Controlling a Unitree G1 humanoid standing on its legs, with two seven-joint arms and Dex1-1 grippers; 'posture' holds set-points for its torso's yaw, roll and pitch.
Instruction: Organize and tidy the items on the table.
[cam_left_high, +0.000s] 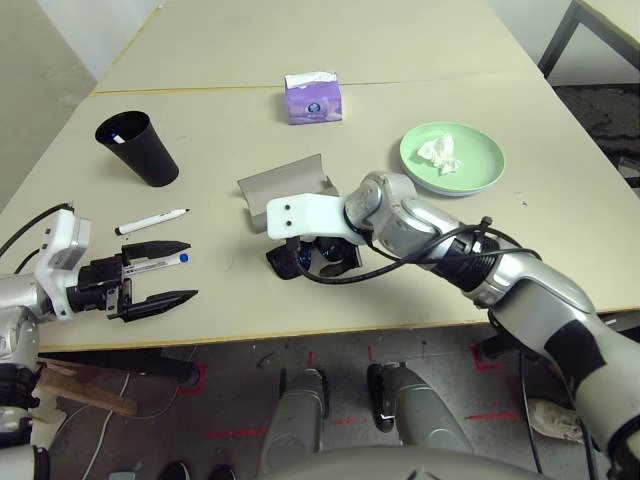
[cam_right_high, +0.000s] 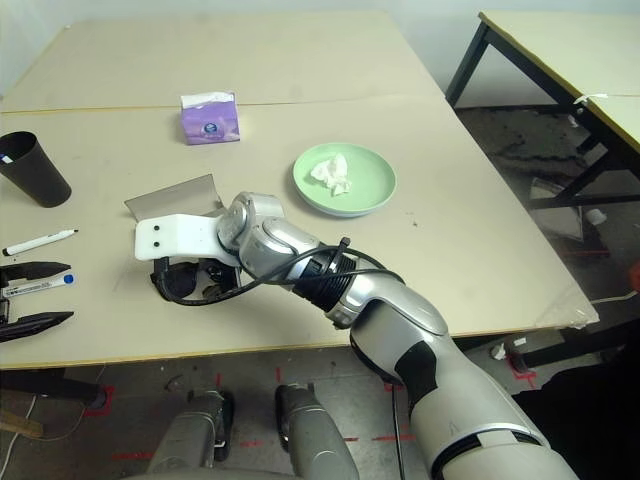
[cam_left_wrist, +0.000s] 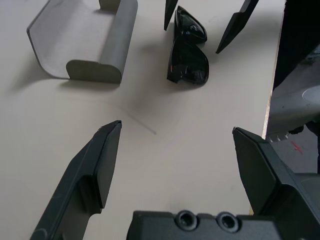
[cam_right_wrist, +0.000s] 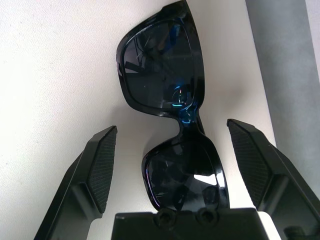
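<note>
Black sunglasses (cam_right_wrist: 170, 125) lie folded on the table (cam_left_high: 230, 300), close to its front edge. My right gripper (cam_right_wrist: 170, 145) is open and straddles them, one finger on each side, touching neither lens. The grey glasses case (cam_left_high: 285, 188) lies open just behind them. My left gripper (cam_left_high: 190, 270) hovers open at the front left with nothing held. The blue-capped marker (cam_left_high: 160, 261) lies beside its fingers, and the black-capped marker (cam_left_high: 150, 221) a little farther back. The crumpled tissue (cam_left_high: 440, 153) rests in the light-green plate (cam_left_high: 480, 170) at the right. No light-blue plate is in view.
A black cup (cam_left_high: 137, 148) stands at the back left. A purple tissue box (cam_left_high: 313, 98) sits at the back centre by the seam (cam_left_high: 200, 88). The table's front edge runs just under both grippers. Another table's legs (cam_right_high: 470, 60) stand to the right.
</note>
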